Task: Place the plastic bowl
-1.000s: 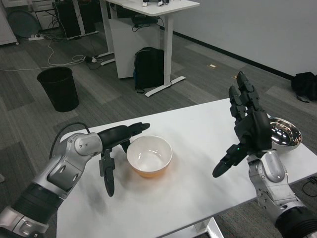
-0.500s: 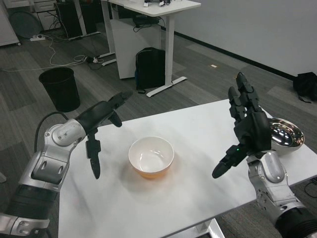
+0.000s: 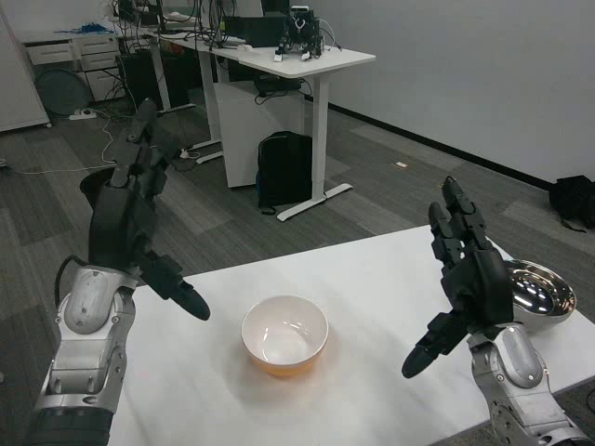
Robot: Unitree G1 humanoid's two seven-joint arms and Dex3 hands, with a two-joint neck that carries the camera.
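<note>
The plastic bowl point(image 3: 284, 334), orange outside and white inside, stands upright and empty near the middle of the white table point(image 3: 372, 279). My left hand point(image 3: 135, 218) is raised above the table's left side, fingers spread and holding nothing, well clear of the bowl. My right hand point(image 3: 465, 279) hangs over the table's right part, fingers apart and empty, to the right of the bowl.
A shiny metal bowl point(image 3: 539, 293) sits at the table's right edge, just behind my right hand. Beyond the table are a black backpack point(image 3: 284, 167) on the floor, white desks point(image 3: 297, 60) and a black bin partly hidden by my left arm.
My left hand has risen up and left, away from the bowl's side. The camera has tilted upward. The right hand has kept its place.
</note>
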